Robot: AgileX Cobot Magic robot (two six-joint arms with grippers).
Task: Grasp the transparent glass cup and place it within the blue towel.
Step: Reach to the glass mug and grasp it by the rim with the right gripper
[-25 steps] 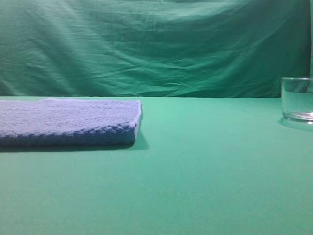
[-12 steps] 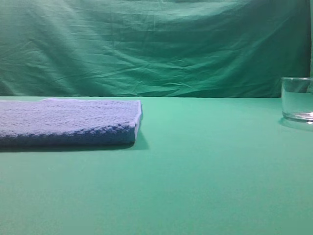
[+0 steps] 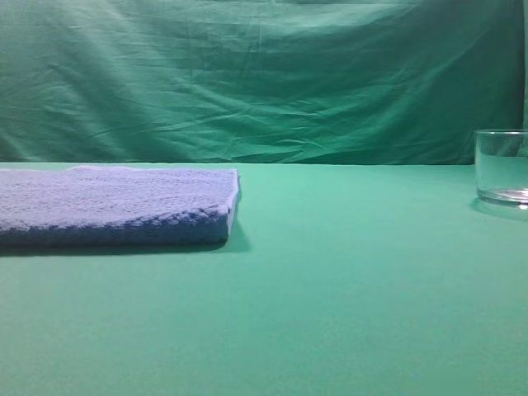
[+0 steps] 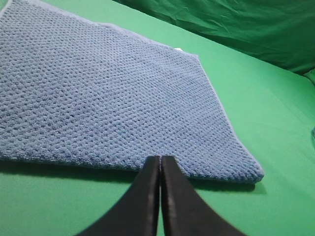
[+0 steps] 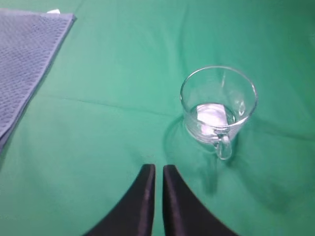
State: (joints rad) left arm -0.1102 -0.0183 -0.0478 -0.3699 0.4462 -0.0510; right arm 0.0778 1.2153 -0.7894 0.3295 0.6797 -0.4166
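Observation:
The transparent glass cup (image 3: 502,167) stands upright on the green table at the far right edge of the exterior view. In the right wrist view the cup (image 5: 218,107) sits ahead and to the right of my right gripper (image 5: 158,169), its small handle facing the camera. That gripper is empty, its black jaws almost touching with a thin gap, well short of the cup. The blue towel (image 3: 115,205) lies flat at the left. In the left wrist view my left gripper (image 4: 160,160) is shut and empty, hovering at the near edge of the towel (image 4: 108,93). Neither gripper shows in the exterior view.
A green cloth (image 3: 346,272) covers the table and a wrinkled green backdrop (image 3: 264,82) hangs behind it. The towel's corner shows at the upper left of the right wrist view (image 5: 24,54).

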